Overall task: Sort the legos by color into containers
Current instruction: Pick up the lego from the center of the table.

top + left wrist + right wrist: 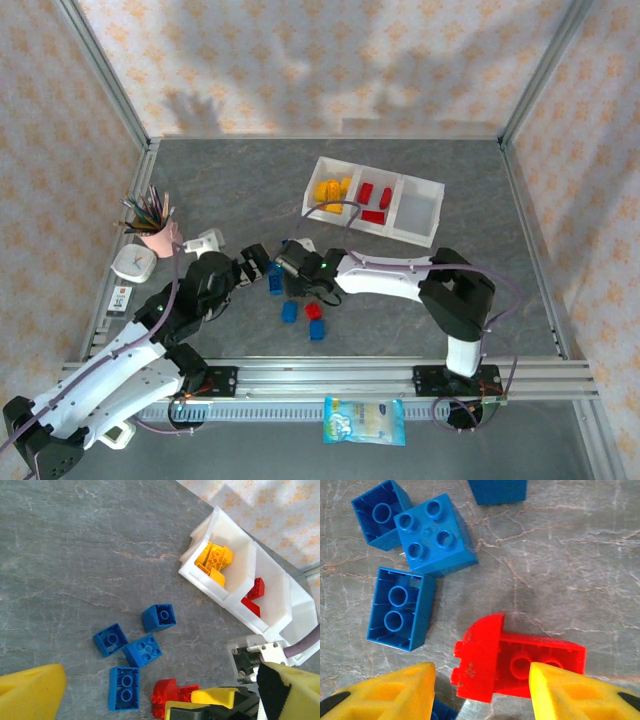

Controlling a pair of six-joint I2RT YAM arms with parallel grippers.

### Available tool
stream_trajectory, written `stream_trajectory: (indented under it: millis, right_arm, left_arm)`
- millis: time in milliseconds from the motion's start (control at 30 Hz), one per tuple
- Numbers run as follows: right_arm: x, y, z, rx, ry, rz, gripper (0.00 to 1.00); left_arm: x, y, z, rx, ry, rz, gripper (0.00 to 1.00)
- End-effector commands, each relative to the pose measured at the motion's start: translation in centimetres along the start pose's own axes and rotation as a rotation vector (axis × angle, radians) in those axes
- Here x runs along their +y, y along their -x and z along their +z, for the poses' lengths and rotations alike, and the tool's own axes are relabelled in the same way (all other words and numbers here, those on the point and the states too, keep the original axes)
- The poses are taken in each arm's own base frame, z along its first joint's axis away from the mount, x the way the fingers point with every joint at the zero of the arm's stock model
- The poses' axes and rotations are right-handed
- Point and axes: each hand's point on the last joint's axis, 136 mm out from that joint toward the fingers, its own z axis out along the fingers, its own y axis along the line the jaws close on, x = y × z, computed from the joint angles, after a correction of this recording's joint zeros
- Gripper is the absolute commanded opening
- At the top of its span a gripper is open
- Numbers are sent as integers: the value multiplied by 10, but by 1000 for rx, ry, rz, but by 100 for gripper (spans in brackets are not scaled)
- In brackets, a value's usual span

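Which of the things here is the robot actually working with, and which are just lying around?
Part of the job:
- blue bricks and two red bricks loose on the table
- yellow bricks and red bricks already in the white three-compartment tray

Just lying about:
- pink cup of pencils
- small white clock
- blue-and-white packet

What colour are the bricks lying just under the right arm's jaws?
The bricks are red, and they show most clearly in the right wrist view.
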Motion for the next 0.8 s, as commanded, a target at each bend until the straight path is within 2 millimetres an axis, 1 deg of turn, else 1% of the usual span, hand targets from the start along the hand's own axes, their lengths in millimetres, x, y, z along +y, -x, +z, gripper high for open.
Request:
stream_trajectory:
  millis: [0, 233, 333, 400, 467, 567, 767]
  right_arm:
    - [4, 7, 4, -12, -22, 9, 50]
    - [9, 6, 18, 6, -45, -18, 43]
    - [8, 4, 21, 11, -57, -22, 40]
    - [10, 3, 22, 12, -55, -26, 37]
    - [10, 1, 25, 19, -57, -32, 36]
    - [6, -1, 29, 26, -90, -40, 35]
    - [2, 2, 28, 17, -120, -49, 34]
  left_arm:
    - [20, 1, -1, -25, 74, -16, 99]
    - [32, 5, -6, -62, 98, -27, 99]
    - [33, 4, -7, -63, 89, -34, 99]
    - [34, 3, -8, -60, 89, -35, 99]
    - [36, 2, -8, -62, 91, -39, 99]
    - [36, 1, -8, -60, 85, -44, 99]
    - [33, 0, -6, -52, 74, -40, 99]
